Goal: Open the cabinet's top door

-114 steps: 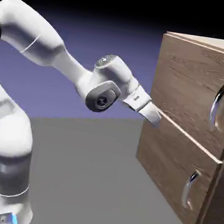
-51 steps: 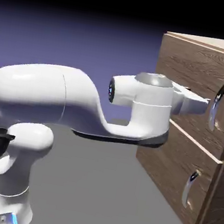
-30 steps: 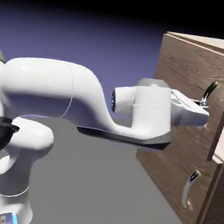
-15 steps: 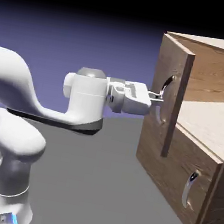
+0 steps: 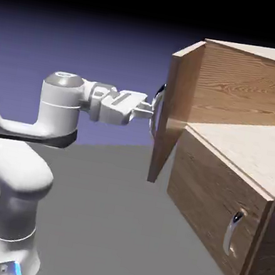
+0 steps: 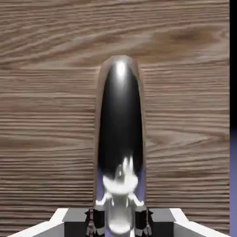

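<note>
The brown wood-grain cabinet (image 5: 218, 199) stands at the exterior view's right. Its top door (image 5: 176, 115) is swung wide open toward the left, baring a pale wooden compartment inside. My gripper (image 5: 150, 109) is shut on the door's curved silver handle (image 5: 157, 108), with the arm stretched level from the left. In the hand view the handle (image 6: 120, 139) rises large and dark up the middle against the door's wood grain (image 6: 46, 115), and my gripper (image 6: 119, 221) clamps its middle between grey fingertips (image 6: 95, 221).
The lower panel (image 5: 210, 210) stays closed, its short silver handle (image 5: 231, 232) near the right edge. Grey tabletop (image 5: 106, 223) spreads under the arm and before the cabinet.
The door has swung much further open, from about half open to wide open. My gripper and arm have drawn back to the left, still clamped on the handle.
</note>
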Tool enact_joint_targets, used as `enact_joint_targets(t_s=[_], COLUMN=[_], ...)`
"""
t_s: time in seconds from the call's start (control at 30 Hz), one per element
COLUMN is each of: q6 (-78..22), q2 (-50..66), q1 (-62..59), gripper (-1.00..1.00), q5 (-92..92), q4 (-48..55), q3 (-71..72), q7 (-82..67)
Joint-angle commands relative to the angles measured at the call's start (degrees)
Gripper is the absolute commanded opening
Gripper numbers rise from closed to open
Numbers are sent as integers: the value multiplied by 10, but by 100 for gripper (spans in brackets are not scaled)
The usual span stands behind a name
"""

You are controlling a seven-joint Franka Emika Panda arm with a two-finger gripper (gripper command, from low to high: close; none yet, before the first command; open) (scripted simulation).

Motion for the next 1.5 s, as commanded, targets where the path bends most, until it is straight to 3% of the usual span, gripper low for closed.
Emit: enact_joint_targets(t_s=[0.0, 0.13, 0.37, 0.43, 0.83, 1.47], q6=[-14, -68, 57, 53, -194, -515], q2=[-2, 2, -41, -46, 42, 122], q1=[5, 23, -118, -131, -125, -440], gripper=[-100, -100, -100, -100, -100, -100], q5=[24, 114, 225, 271, 510, 688], q4=[-1, 3, -2, 3, 136, 530], q3=[21, 104, 209, 250, 499, 773], q7=[-2, -5, -40, -50, -46, -60])
